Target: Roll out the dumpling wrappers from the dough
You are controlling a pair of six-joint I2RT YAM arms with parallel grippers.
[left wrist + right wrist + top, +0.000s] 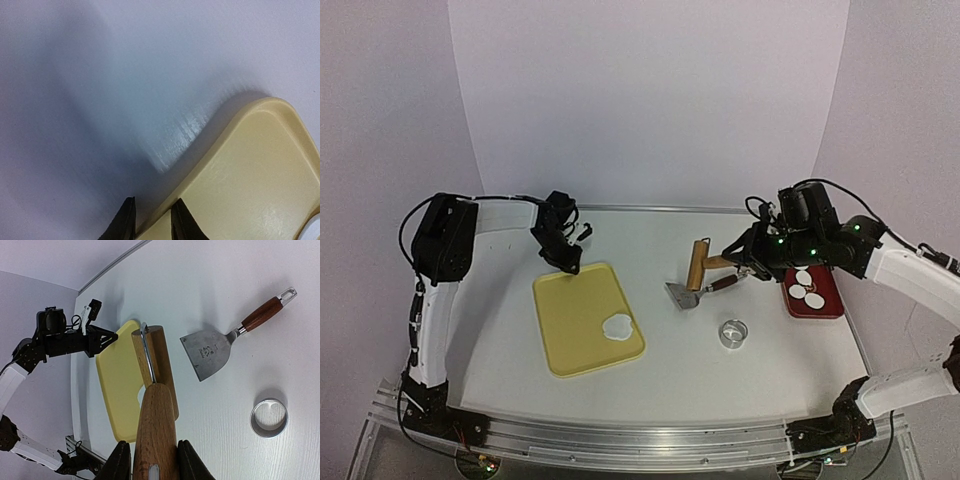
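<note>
White and flat, three dumpling wrappers (806, 290) lie close together on the red tray (830, 285) at the right of the counter (720, 400), so part of the job looks done. A small ragged dough patch (618, 327) sits on the yellow board (575, 310), probably still to be rolled and cut. The ring cutter (733, 333) and scraper (685, 296) lie loose between board and tray. The right pincer (155, 460) is clamped on the rolling pin (155, 385). The left pincer (152, 222) straddles the board's far corner rim; whether it pinches I cannot tell.
</note>
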